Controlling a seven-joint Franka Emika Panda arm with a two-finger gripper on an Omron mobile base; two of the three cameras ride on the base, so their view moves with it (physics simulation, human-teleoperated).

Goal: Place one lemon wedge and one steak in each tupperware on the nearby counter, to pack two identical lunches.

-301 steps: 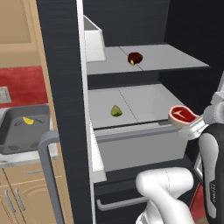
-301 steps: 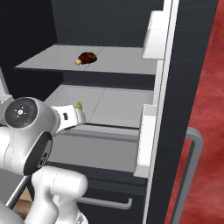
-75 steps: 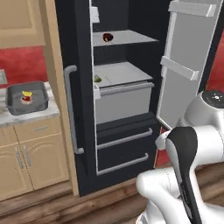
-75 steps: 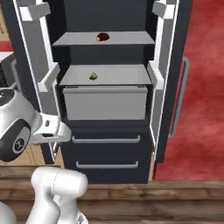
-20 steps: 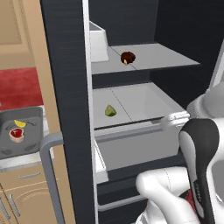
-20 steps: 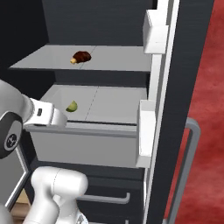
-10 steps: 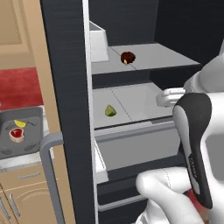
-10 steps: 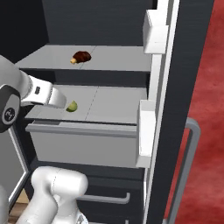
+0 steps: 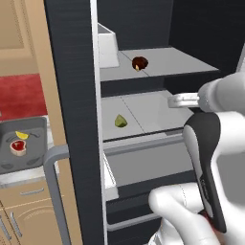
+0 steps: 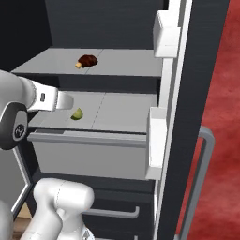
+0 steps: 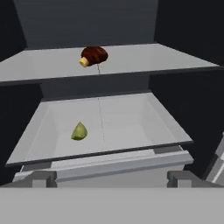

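Your arm (image 9: pixel 210 158) is glossy white with rounded, bulbous links; a dark grey band runs down the link at 4 o'clock in the left base view. In the right base view, a dark round joint cap carries a small white mark.

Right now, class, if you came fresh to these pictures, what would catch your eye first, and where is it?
First the open fridge, where a small green lemon wedge lies alone on the lower shelf and a dark brown chicken drumstick sits on the shelf above. Next, the white arm reaching toward that lower shelf. Off to the left, on the counter, a grey tupperware already holds a yellow wedge and a red steak.
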